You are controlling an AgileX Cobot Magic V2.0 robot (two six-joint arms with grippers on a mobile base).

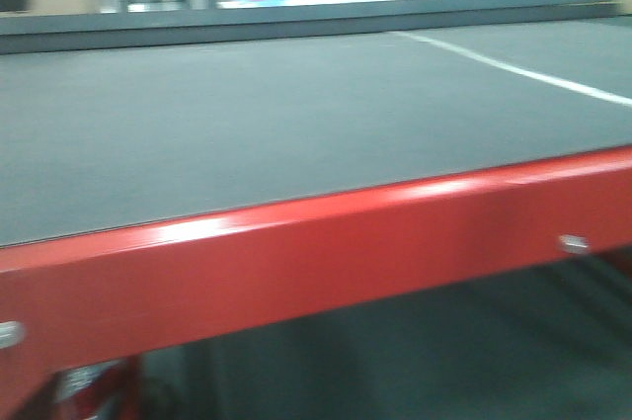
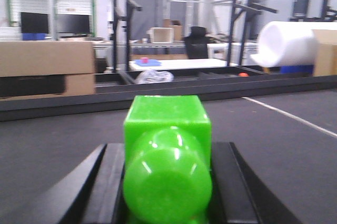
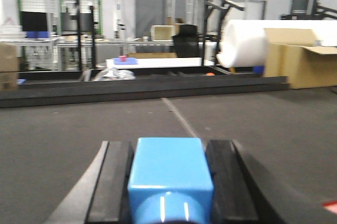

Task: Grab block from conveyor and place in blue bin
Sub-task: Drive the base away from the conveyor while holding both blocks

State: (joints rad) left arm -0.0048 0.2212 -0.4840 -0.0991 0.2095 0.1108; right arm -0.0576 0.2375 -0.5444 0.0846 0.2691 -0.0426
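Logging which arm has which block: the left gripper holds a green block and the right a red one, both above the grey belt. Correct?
Not quite: the right gripper holds a blue block, not red, as the right wrist view shows. The left gripper does hold a green block, both above the grey belt.

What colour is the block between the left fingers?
The block is bright green; clearest in the left wrist view.

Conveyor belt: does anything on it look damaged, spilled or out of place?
Nothing stands out. The belt looks flat and clean, with no tear or spill. One thin white line crosses its right part at a slant; it seems a seam or marking, not damage. The front view is blurred, so small flaws may hide.
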